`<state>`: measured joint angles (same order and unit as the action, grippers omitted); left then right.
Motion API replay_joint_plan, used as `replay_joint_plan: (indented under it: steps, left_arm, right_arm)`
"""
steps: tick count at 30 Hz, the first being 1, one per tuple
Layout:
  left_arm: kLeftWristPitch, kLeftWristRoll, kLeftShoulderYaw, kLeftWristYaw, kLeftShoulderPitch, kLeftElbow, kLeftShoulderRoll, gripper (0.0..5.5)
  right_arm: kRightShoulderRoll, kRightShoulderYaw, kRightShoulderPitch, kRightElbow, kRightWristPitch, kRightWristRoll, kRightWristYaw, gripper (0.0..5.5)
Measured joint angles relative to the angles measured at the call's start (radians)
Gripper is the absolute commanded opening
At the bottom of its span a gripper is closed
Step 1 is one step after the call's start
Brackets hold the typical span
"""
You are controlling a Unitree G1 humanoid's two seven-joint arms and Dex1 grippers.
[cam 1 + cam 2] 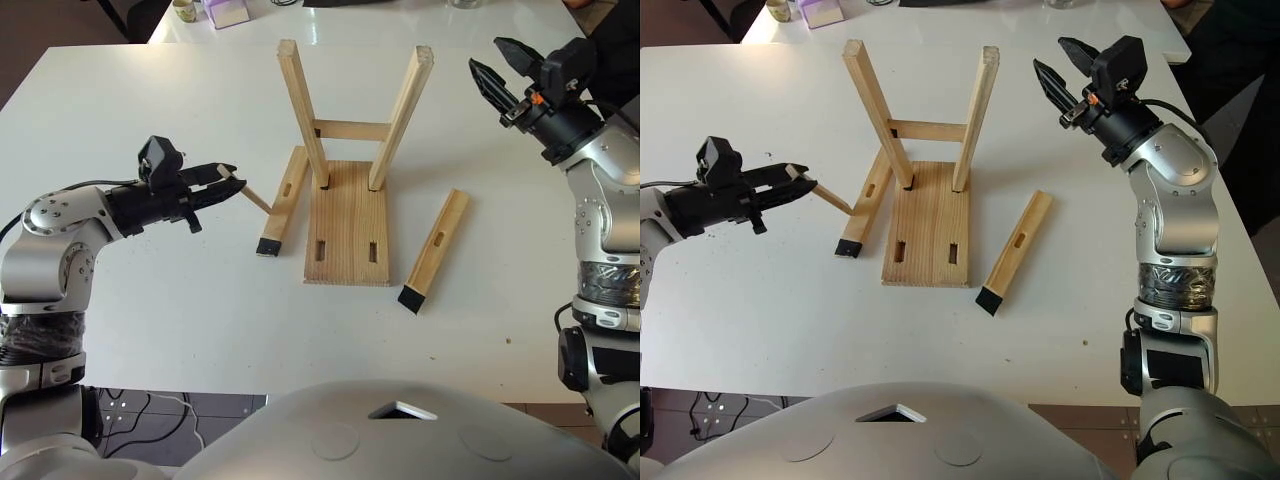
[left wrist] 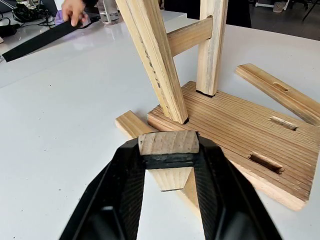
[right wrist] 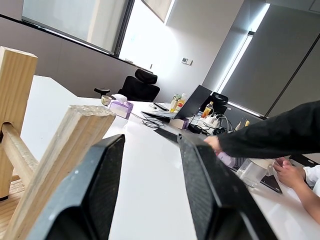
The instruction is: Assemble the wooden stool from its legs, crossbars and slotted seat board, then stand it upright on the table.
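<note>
While the seat board [image 1: 348, 225] lies flat at the middle of the white table [image 1: 150, 300], two legs stand in its far slots. They are the left upright leg [image 1: 303, 115] and the right upright leg [image 1: 400, 118], both leaning outward a little and joined by a fitted crossbar [image 1: 350, 130]. We see the board's two near slots open. A left loose leg [image 1: 284, 200] lies flat just beside the board's left edge, and a right loose leg [image 1: 436, 250] lies to the board's right, apart from it. Our left gripper [image 1: 228, 182] sits low over the table left of the board, its fingers [image 2: 125, 185] clamped on a short held crossbar [image 1: 255, 198]. The bar's free end points at the left loose leg — we cannot tell whether it touches. Our right gripper [image 1: 488, 55] hangs raised at the far right, near the top of the right upright leg, jaws spread apart.
</note>
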<state>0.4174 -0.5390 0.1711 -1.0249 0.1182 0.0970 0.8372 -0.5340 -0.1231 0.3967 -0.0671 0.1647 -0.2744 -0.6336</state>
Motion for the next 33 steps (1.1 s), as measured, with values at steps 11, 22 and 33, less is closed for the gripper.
replay_joint_plan:
  steps: [11,22,33]
  left_arm:
    - [-0.257,0.185,-0.181,-0.089,0.25,-0.18,-0.081,1.33]
    - [-0.505,0.301,-0.253,-0.256,0.369,-0.375,-0.076,1.33]
    - [-0.592,0.349,-0.274,-0.331,0.424,-0.498,-0.07,1.33]
  right_arm:
    - [0.011,0.039,0.089,0.096,-0.019,0.003,-0.042,1.96]
    - [0.02,0.041,0.088,0.106,-0.028,0.003,-0.042,1.96]
    - [0.026,0.047,0.086,0.113,-0.038,0.004,-0.04,1.96]
